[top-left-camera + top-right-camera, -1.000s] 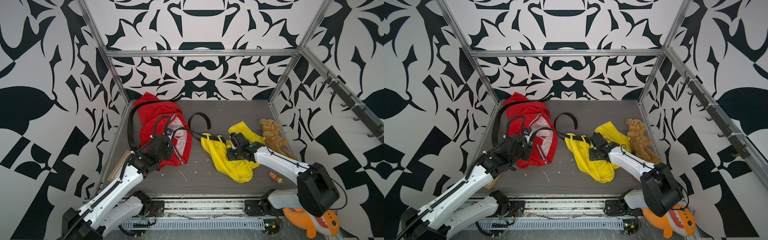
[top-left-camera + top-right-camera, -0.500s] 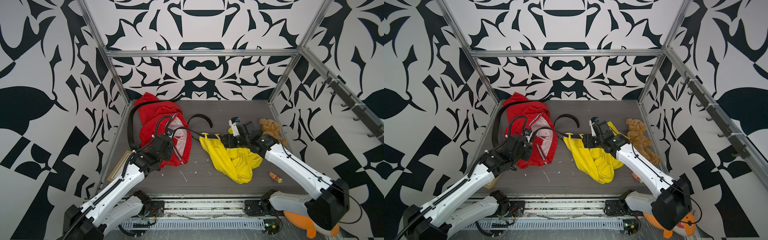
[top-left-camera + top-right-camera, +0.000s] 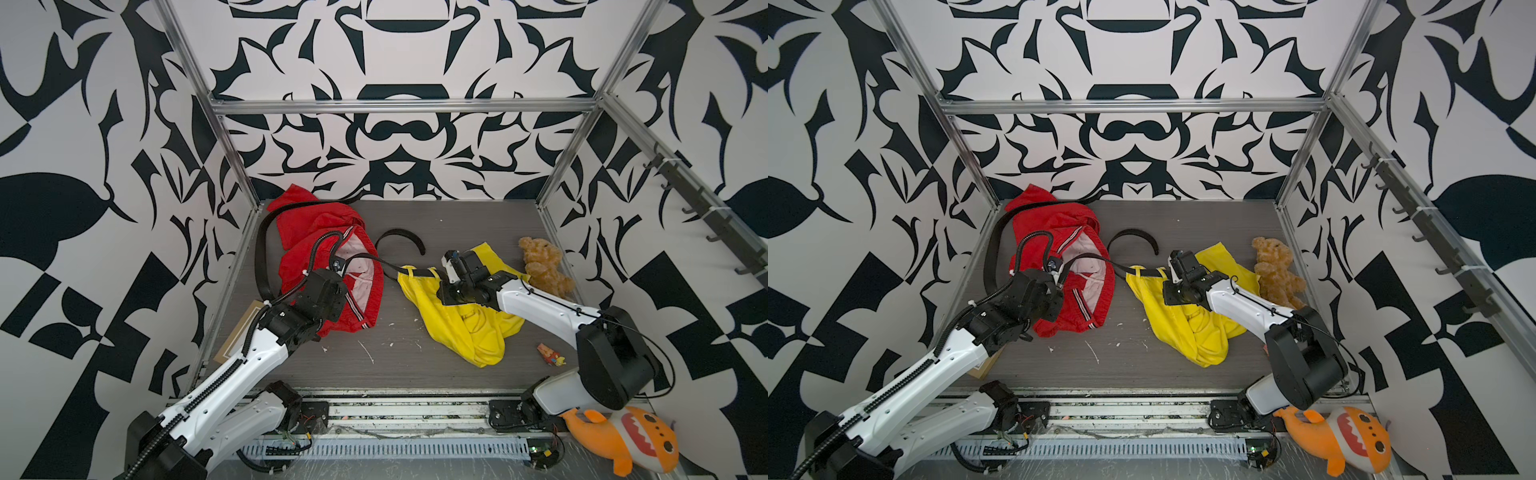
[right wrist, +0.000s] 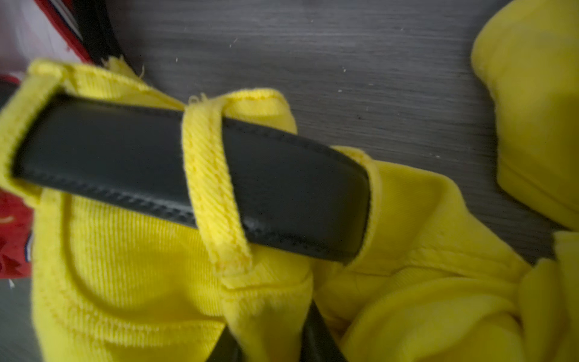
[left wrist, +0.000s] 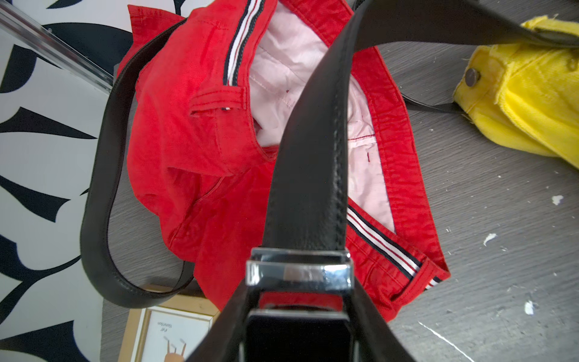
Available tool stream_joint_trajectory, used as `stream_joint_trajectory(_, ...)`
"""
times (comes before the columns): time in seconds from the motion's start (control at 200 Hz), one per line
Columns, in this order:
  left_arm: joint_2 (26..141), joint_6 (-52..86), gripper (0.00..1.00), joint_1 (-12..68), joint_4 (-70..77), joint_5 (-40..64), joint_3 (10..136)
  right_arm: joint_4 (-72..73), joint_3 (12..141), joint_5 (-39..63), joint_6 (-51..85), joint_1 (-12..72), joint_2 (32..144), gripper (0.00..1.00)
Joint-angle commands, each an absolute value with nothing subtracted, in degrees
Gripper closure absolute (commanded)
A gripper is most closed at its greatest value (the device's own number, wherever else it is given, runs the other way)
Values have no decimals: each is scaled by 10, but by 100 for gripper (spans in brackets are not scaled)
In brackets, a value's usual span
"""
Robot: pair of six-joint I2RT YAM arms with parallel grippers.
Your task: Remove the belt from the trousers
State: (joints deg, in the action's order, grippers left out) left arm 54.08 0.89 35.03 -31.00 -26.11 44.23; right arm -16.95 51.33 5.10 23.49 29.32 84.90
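Belt (image 3: 423, 272), black, runs in both top views from the left gripper (image 3: 337, 265) above red trousers (image 3: 316, 224) into the loops of yellow trousers (image 3: 461, 328) on the table (image 3: 457, 220). The right gripper (image 3: 441, 291) sits at that waistband, with a teddy bear (image 3: 542, 264) near.

Left wrist: we see fingers (image 5: 219, 335) clamped at the silver buckle (image 5: 299, 272). A second belt (image 5: 97, 188) curls beside the red pair.

Right wrist, blurred: the belt lies under a yellow loop (image 4: 213, 188). Cloth sits between the fingers (image 4: 316, 329); whether they grip it we cannot tell.
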Motion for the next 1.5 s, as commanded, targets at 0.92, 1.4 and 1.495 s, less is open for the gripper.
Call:
stream_joint_trajectory(0.92, 635, -4, 100, 146, -225, -313, 521, -136, 542, -43, 116, 78, 545, 100)
stream_joint_trajectory(1.4, 646, 95, 100, 146, -326, -108, 500, -88, 511, 117, 120, 38, 555, 100)
stream_joint_trajectory(1.495, 638, 95, 71, 205, -320, -86, 488, -85, 518, 150, 82, 70, 568, 100)
